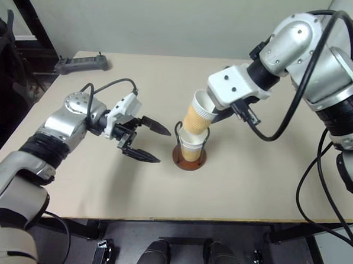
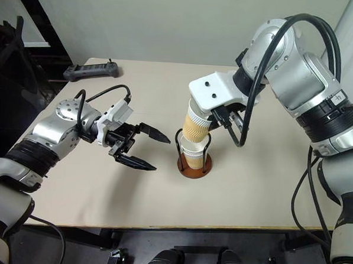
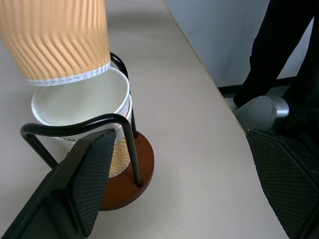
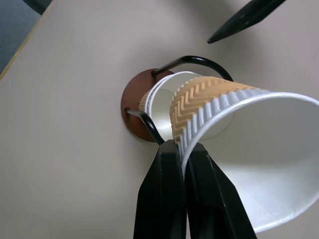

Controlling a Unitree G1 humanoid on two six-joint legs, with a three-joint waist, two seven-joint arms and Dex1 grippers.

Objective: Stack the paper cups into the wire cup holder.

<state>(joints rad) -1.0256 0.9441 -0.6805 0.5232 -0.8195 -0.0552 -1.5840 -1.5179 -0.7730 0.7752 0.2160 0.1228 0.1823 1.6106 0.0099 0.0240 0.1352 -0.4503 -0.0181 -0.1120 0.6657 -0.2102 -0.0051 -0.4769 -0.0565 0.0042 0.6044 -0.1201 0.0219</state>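
1. We see the right gripper (image 4: 183, 164) pinching the rim of a tilted paper cup (image 1: 199, 113), its bottom just above the cups in the holder (image 1: 192, 146).
2. Those cups sit nested in the wire cup holder (image 1: 189, 159) (brown disc, dark loops) mid-table (image 1: 132, 189).
3. Our left gripper (image 1: 147, 142) hangs wide open, empty, just beside the holder.
4. A black controller (image 1: 82, 63) lies at the table's far corner.

No lettering, label, brand mark or number can be read anywhere in these pictures, except a small number label on the right arm.
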